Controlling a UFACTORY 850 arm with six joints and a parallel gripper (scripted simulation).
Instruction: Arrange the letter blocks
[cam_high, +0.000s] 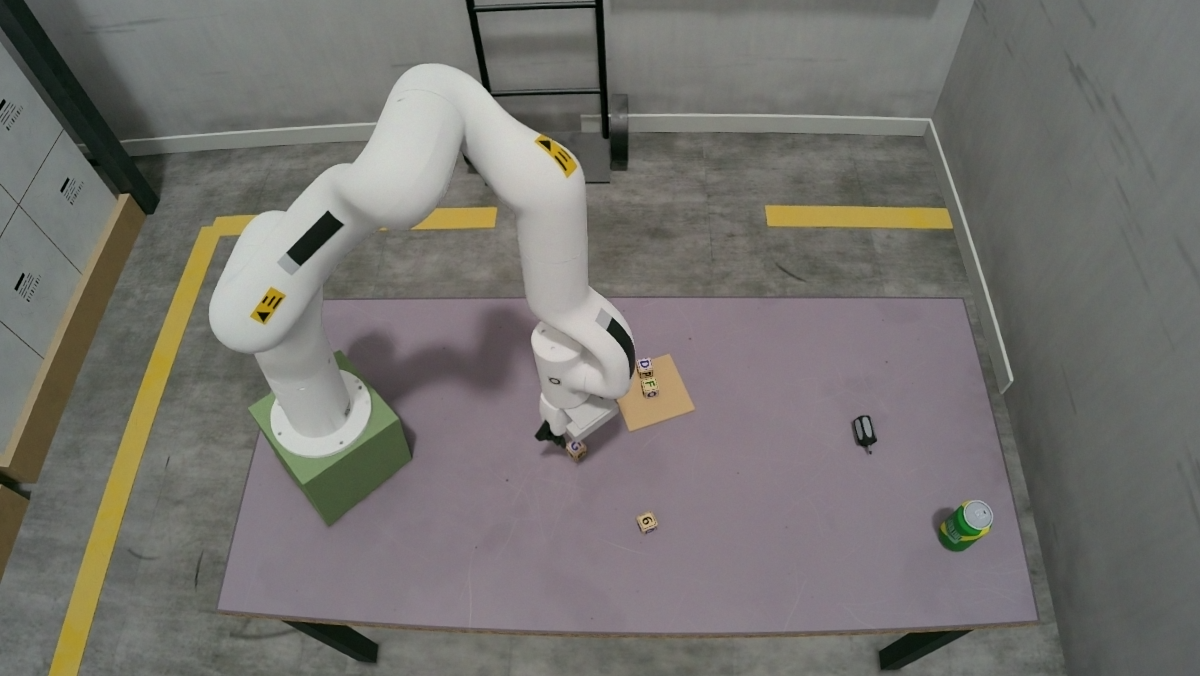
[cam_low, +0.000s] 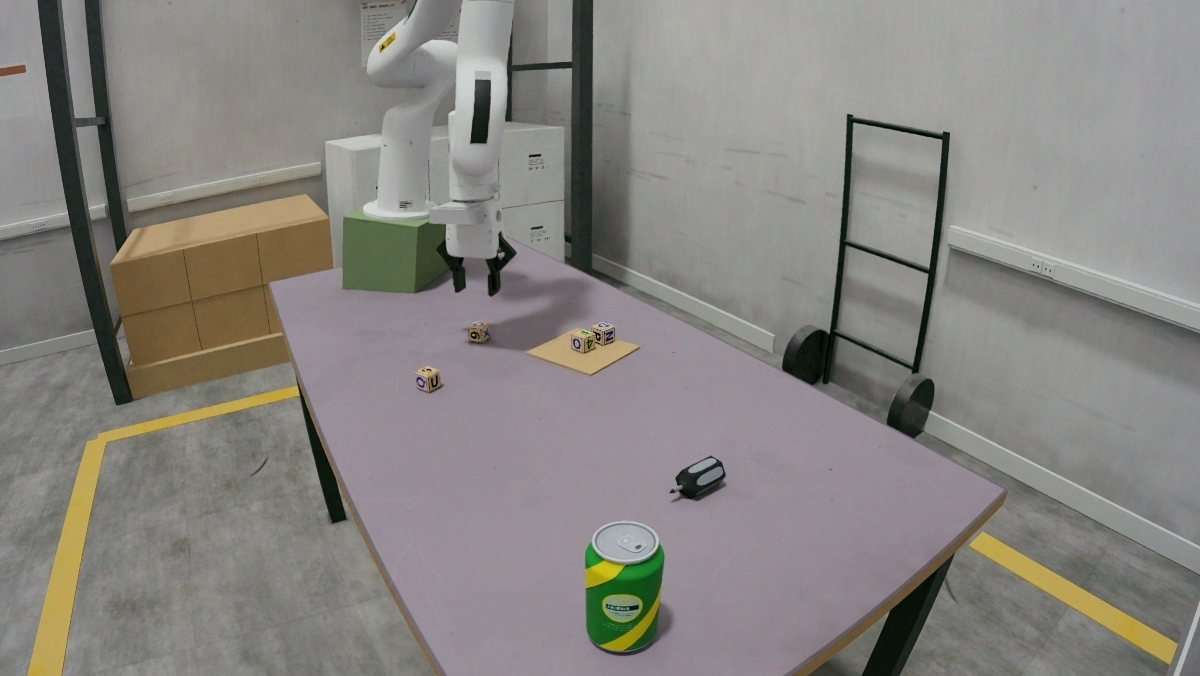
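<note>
A tan mat (cam_high: pixel 663 403) lies mid-table and also shows in the exterior view (cam_low: pixel 571 356). Two blocks stand side by side on its middle and back part: one with D on top (cam_high: pixel 644 365) (cam_low: pixel 602 333) and one with F on top (cam_high: pixel 649 386) (cam_low: pixel 581 340). A block with G on top (cam_high: pixel 576 449) (cam_low: pixel 478 332) sits on the table off the mat. A block with a digit on top (cam_high: pixel 646 522) (cam_low: pixel 428 378) lies further toward the front edge. My gripper (cam_high: pixel 560 438) (cam_low: pixel 472 277) hangs well above the G block, fingers partly spread, empty.
A green can (cam_high: pixel 965 524) (cam_low: pixel 623 586) stands near the table's far right corner. A small black object (cam_high: pixel 863 431) (cam_low: pixel 699 476) lies right of the mat. My green base block (cam_high: pixel 331 449) is at the table's left end.
</note>
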